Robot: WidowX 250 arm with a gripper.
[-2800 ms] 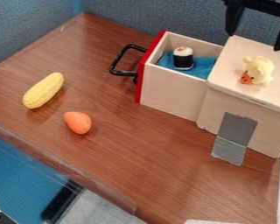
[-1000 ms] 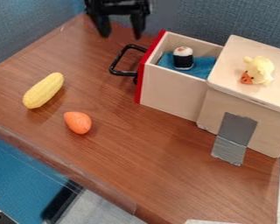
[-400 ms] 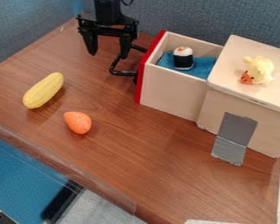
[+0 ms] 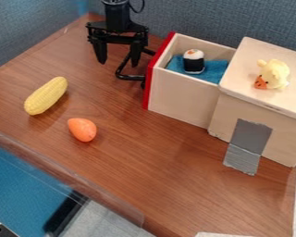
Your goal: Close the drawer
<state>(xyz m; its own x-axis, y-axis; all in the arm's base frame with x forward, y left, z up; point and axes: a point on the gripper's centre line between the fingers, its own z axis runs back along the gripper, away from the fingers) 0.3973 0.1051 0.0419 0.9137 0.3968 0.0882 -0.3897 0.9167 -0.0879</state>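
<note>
- Camera view: the claw [image 4: 118, 64] hangs beside the outer side of the red front [image 4: 150, 83], its two fingers spread, with nothing pinched between them.
- The drawer [image 4: 181, 99] stands pulled out of the wooden box [image 4: 283, 146], so the closing push remains to be made.
- The finger nearer the drawer overlaps the black handle [image 4: 132, 77] in this view; I cannot tell whether they touch. If it hooks the loop, a sideways move could tug the drawer or twist it.
- A push landing off-centre might skew the drawer and jam it.
- Should the grey tape [image 4: 248, 139] give, the whole box could slide on the bench [image 4: 132, 176], and a jolt might tip the plush chick [image 4: 274, 75] off the lid.
- The sushi toy [image 4: 194, 62] could catch under the box's edge if it sits too high.
- Counted: one drawer, one handle, one box, one chick, one sushi toy, one blue cloth [image 4: 217, 69], one corn cob [image 4: 46, 96], one orange toy [image 4: 83, 129].
</note>
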